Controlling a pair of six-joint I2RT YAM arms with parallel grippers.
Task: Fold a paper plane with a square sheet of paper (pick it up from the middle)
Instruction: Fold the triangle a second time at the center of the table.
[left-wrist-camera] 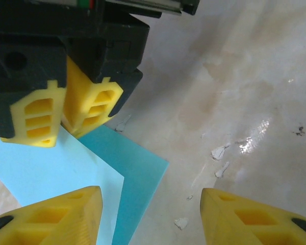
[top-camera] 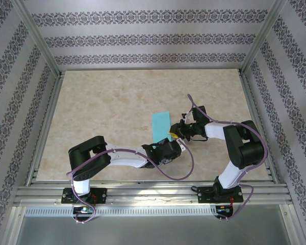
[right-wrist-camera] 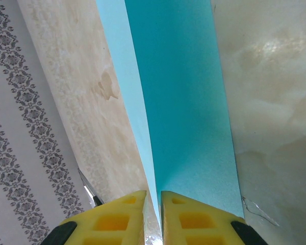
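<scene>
The square sheet of paper (top-camera: 160, 124) is turquoise and lies folded into a narrow strip on the tabletop near the middle. In the right wrist view the paper (right-wrist-camera: 183, 102) runs away from my right gripper (right-wrist-camera: 153, 196), which is shut on its near edge, a pale layer showing beside the darker one. My left gripper (left-wrist-camera: 150, 196) hovers open just over the paper's (left-wrist-camera: 137, 168) corner, its left finger (left-wrist-camera: 66, 214) above the sheet and its right finger (left-wrist-camera: 245, 214) above bare table. The right gripper (left-wrist-camera: 61, 130) sits close ahead of it. From above, the left gripper (top-camera: 177, 147) and right gripper (top-camera: 172, 134) nearly meet.
The beige marbled tabletop (top-camera: 102, 112) has small chipped white flecks (left-wrist-camera: 219, 152) near the paper. Patterned walls (top-camera: 143, 38) and aluminium frame rails (top-camera: 153, 191) enclose the table. Purple cables (top-camera: 173, 176) loop from both arms.
</scene>
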